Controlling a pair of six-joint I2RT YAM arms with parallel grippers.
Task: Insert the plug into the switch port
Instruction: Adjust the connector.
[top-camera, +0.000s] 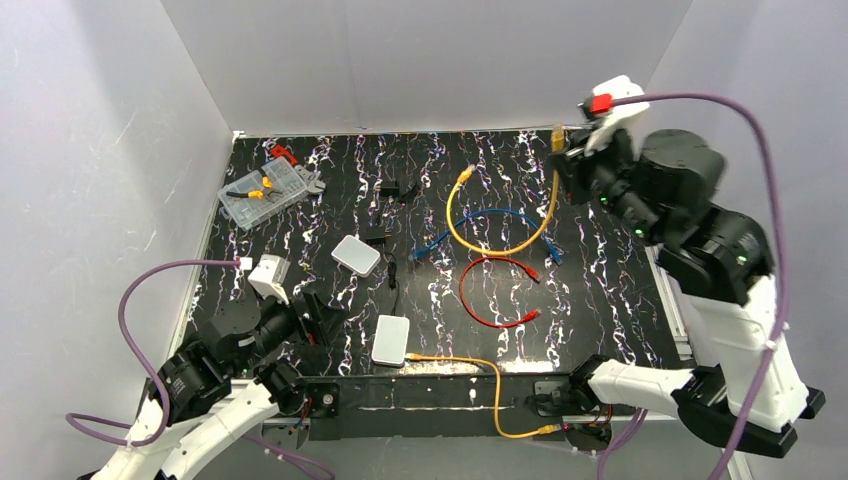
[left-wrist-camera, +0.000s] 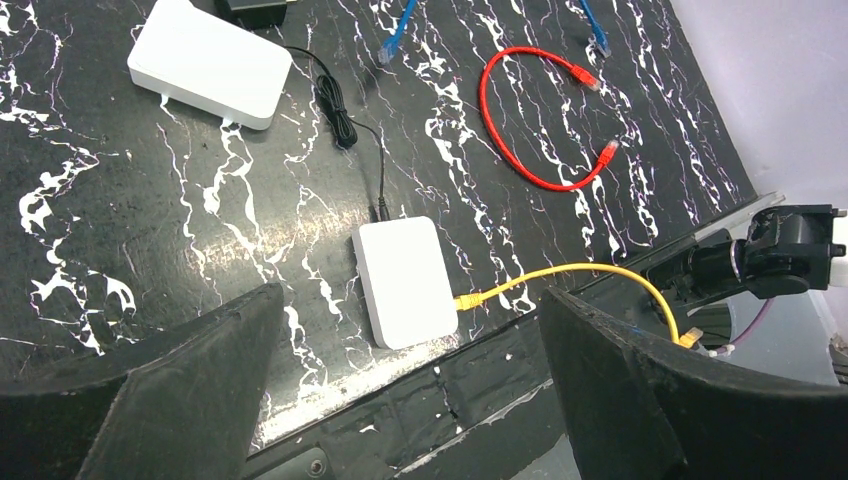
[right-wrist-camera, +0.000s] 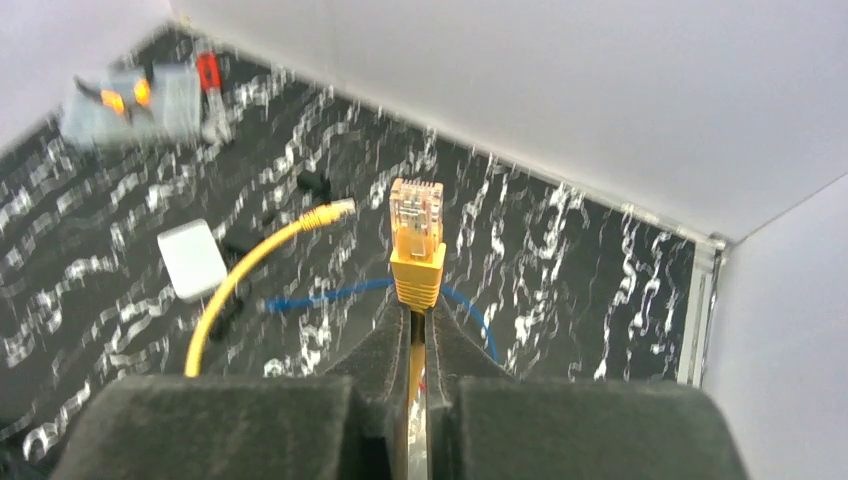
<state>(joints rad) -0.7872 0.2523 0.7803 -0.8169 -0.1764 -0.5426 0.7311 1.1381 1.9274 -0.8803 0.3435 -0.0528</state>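
Note:
The switch (top-camera: 390, 340) (left-wrist-camera: 405, 280) is a pale flat box lying near the table's front edge. A second yellow cable (top-camera: 470, 362) meets the switch's right edge with its plug (left-wrist-camera: 466, 298); the switch port itself is too small to make out. My right gripper (top-camera: 562, 158) (right-wrist-camera: 415, 312) is raised over the far right of the table. It is shut on a yellow cable just behind its plug (top-camera: 558, 137) (right-wrist-camera: 416, 240), which sticks out past the fingertips. My left gripper (top-camera: 322, 320) (left-wrist-camera: 410, 300) is open and empty, to the left of the switch.
A smaller, squarer white box (top-camera: 356, 254) lies mid-table. Red cable (top-camera: 495, 292) and blue cable (top-camera: 490, 225) lie right of centre. A clear parts box (top-camera: 262, 192) stands at the far left. White walls enclose the table.

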